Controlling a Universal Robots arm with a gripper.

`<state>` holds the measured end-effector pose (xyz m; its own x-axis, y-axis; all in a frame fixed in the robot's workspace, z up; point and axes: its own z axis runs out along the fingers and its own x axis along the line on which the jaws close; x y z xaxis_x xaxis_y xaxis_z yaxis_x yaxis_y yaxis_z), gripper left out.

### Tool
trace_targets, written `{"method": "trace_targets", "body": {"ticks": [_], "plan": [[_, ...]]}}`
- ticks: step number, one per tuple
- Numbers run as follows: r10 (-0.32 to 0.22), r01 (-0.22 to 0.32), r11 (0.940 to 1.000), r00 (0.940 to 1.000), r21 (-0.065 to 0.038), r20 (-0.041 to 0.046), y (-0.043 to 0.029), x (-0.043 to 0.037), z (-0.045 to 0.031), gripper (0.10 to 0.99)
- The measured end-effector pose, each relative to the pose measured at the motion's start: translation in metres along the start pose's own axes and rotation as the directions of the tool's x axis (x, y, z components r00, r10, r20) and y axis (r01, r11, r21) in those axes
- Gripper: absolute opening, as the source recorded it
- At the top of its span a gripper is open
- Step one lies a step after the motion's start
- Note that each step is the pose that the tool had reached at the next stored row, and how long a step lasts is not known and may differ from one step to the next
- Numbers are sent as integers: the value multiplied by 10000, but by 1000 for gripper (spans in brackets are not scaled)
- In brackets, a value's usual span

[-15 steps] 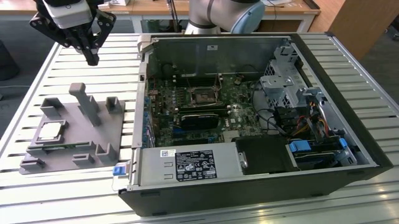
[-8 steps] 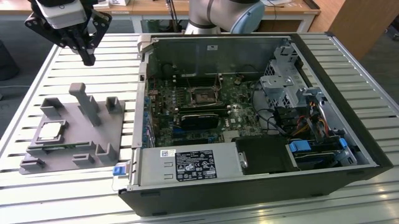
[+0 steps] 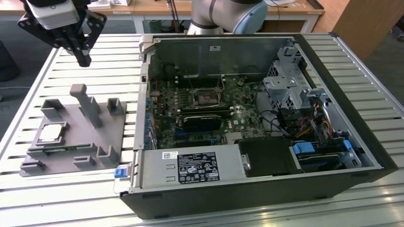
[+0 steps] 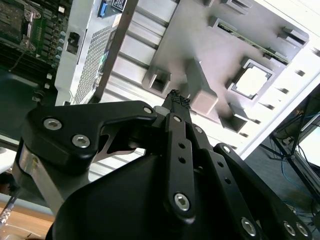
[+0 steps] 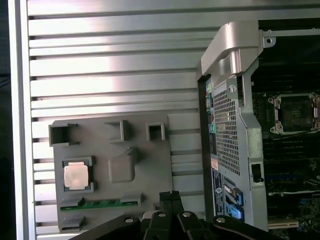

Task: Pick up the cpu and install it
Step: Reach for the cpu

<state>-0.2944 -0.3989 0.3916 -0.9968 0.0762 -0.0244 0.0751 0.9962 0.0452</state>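
**Jaws closed together, gripping nothing.** Gripper (image 3: 83, 60) poised high above the slatted table (image 3: 113, 71), beyond the far edge of the grey holder (image 3: 63, 165) in the exterior view. Cpu (image 3: 50, 133) flat in its recess on the holder, untouched, well apart from the fingertips. Tall post (image 3: 85, 101) near the cpu, memory stick (image 3: 60, 150) just beside it. Socket (image 3: 203, 98) inside the open case (image 3: 252, 189), apparently vacant.

Likely hazards:
- fingers striking the post on a skewed descent
- thin chip slipping from a shallow edge grip
- bent socket contacts from tilted or misoriented seating
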Motion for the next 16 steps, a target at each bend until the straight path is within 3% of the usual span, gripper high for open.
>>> {"method": "trace_targets", "body": {"ticks": [16], "plan": [[0,0,10000,10000,0,0,-14,190,-2,106]]}}
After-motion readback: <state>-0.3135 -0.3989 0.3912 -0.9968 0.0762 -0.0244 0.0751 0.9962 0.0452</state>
